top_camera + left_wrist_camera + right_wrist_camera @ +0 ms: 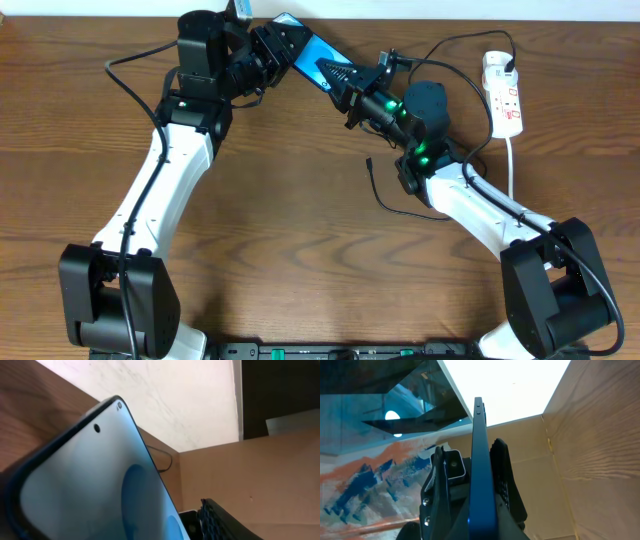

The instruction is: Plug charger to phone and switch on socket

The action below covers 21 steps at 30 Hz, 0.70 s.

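The phone, with a bright blue screen, is held tilted above the far middle of the table. My left gripper is closing on its left end, and the screen fills the left wrist view. My right gripper is shut on its right end; the right wrist view shows the phone edge-on between the fingers. The charger's black cable lies on the table with its free tip beside the right arm, apart from the phone. Its plug sits in the white socket at the far right.
The socket's thick white cord runs toward the front past the right arm. The black cable loops behind the right wrist. A light wall stands behind the table's far edge.
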Each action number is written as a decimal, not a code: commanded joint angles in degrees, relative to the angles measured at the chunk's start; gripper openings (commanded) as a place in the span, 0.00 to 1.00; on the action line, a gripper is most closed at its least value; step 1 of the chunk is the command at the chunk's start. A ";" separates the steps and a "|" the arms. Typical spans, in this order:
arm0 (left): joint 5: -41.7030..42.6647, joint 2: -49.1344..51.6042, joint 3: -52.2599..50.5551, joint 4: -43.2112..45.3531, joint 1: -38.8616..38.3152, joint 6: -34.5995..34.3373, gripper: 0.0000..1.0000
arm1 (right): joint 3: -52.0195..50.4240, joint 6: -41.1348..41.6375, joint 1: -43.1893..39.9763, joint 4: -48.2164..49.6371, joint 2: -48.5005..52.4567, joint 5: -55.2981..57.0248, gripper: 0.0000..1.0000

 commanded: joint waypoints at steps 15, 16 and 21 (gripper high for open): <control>-4.31 0.33 -0.02 2.12 -0.28 -1.46 0.20 | 0.66 0.72 2.34 0.39 -0.79 -5.81 0.01; -4.55 0.33 -0.02 2.19 -0.28 -1.64 0.19 | 0.66 0.72 2.32 0.39 -0.79 -5.84 0.01; -4.68 0.33 -0.02 2.34 -0.28 -2.01 0.08 | 0.66 0.68 2.38 0.37 -0.79 -6.25 0.01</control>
